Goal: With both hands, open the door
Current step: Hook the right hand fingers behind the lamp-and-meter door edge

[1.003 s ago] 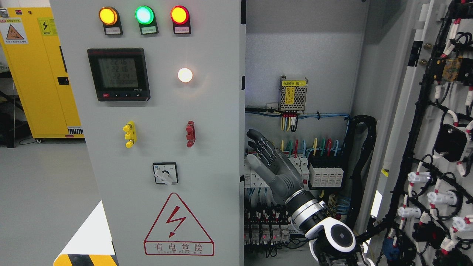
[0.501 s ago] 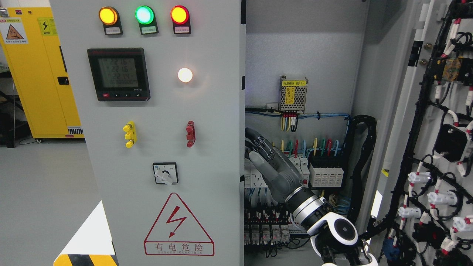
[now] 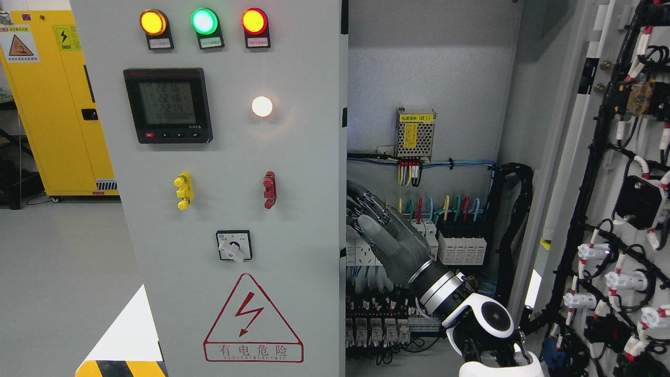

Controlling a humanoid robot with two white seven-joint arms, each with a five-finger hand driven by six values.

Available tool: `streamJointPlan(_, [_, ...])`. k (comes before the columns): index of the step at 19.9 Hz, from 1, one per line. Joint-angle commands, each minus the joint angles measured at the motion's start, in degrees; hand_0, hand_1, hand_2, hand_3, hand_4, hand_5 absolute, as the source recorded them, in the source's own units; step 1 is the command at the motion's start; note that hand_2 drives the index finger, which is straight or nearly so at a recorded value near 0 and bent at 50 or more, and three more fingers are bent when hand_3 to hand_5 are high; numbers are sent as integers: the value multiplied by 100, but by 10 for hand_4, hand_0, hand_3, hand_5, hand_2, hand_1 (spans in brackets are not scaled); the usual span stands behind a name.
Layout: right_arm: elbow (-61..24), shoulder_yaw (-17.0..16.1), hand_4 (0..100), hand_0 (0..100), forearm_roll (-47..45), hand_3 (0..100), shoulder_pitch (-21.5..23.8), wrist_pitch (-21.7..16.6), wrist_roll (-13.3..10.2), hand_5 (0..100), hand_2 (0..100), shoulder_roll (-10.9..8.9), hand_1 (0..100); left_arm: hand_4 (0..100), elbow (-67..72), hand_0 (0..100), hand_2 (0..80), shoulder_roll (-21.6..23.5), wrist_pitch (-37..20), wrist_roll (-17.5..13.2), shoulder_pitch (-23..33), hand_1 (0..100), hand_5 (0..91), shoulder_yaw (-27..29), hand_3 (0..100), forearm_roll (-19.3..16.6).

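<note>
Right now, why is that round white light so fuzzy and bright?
In the head view, the white lamp is overexposed, spilling a soft halo on the grey door; the rest looks sharp, and the cabinet interior behind the right hand sits dimmer.

Right hand [image 3: 386, 230] entering from 5 o'clock, fingers [image 3: 366, 203] extended and relaxed, tips at right edge of closed left door [image 3: 230, 157]. Right door [image 3: 612, 173] swung open at 3 o'clock, wiring exposed. Power supply [image 3: 415, 134] at 12 o'clock of hand, terminal blocks [image 3: 460, 243] just beside at 3 o'clock. Yellow cabinet [image 3: 57, 104] at 9 o'clock.
</note>
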Motion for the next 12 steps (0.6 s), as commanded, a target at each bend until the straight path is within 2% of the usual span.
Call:
streamJointPlan(1, [454,-106,0,0,-18,0,-156,5,275,0,40,-11,500,0,2,120,0,-97,3,2,-9,556,0,0,0,0])
streamJointPlan(3, [472,-115,0,0,-18,0,-165,5,443,0,40,-11,500,0,2,120,0,-105,3,2,-17,556,0,0,0,0])
streamJointPlan(12, [595,-229,0,0,-35,0,-253,14,479,0,40,-11,500,0,2,120,0,-132,3,2,-9,556,0,9,0,0])
